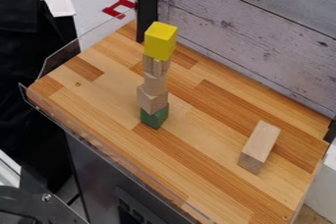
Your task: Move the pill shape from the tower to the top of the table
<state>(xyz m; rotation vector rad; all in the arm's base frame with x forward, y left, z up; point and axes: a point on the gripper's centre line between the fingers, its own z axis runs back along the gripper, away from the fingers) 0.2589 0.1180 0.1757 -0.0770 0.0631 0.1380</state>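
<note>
you have a tower [155,84] standing upright on the wooden counter [197,137], on the half toward the upper left corner, set in from both long edges. at its foot is a dark green block [154,117], turned so that one corner points roughly at you. on that sits a plain wooden cube [152,99], and above it a smooth, round-sided wooden block [156,84]. next up comes a narrow, grooved wooden piece [156,65], and a bright yellow block [160,41] caps the stack. you cannot tell for sure where your pill shape is. you cannot tell the state of the end effector from here either. well apart from the tower, near the counter's right corner, a long rectangular wooden block [260,146] lies flat, slanting from upper right to lower left. a grey plank wall [256,31] runs along the counter's upper right edge, with a black post [147,4] at the upper corner, and a clear panel [62,55] edges the upper left side.
</note>
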